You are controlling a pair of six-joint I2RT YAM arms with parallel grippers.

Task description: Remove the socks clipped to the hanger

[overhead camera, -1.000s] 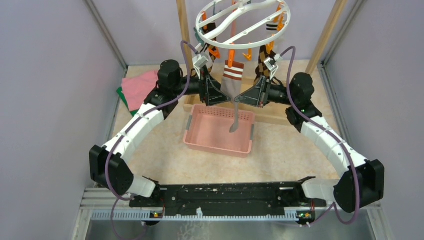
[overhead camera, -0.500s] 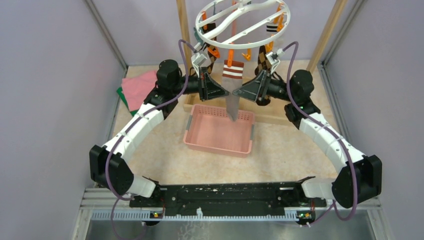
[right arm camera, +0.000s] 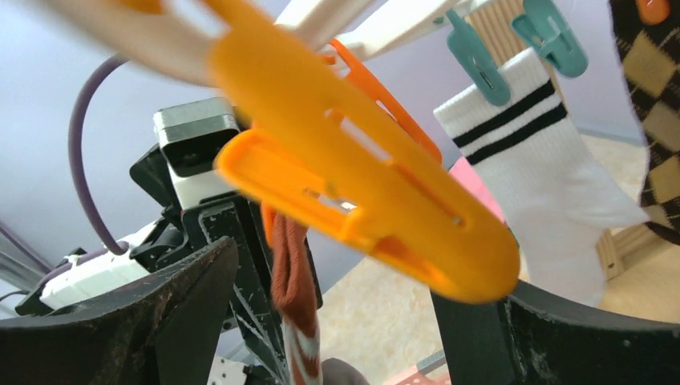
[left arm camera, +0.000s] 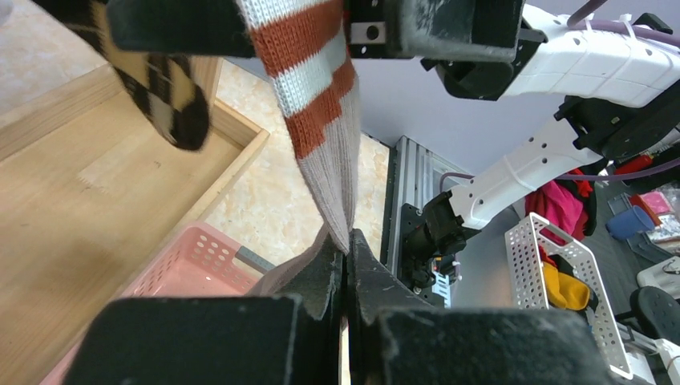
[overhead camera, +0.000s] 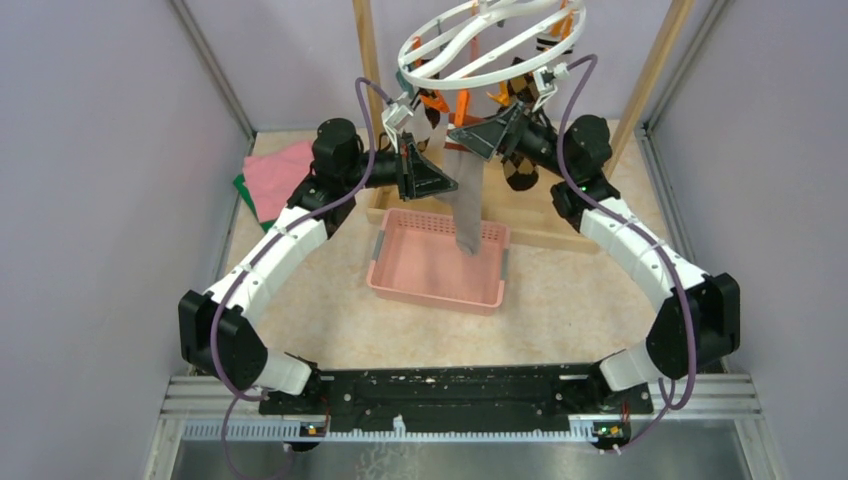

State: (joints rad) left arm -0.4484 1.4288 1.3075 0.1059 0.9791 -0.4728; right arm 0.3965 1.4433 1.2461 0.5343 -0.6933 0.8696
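Right now left jaws are clamped tight on the grey rust-striped sock hanging below the hanger, holding it taut. Right jaws gape around its orange clip, likely to pinch it open.

The hanger is hung over the middle of the far edge of the bench. A sock is suspended from it above the basket, which is set at the bench's centre. In the far left corner, folded cloths are laid.
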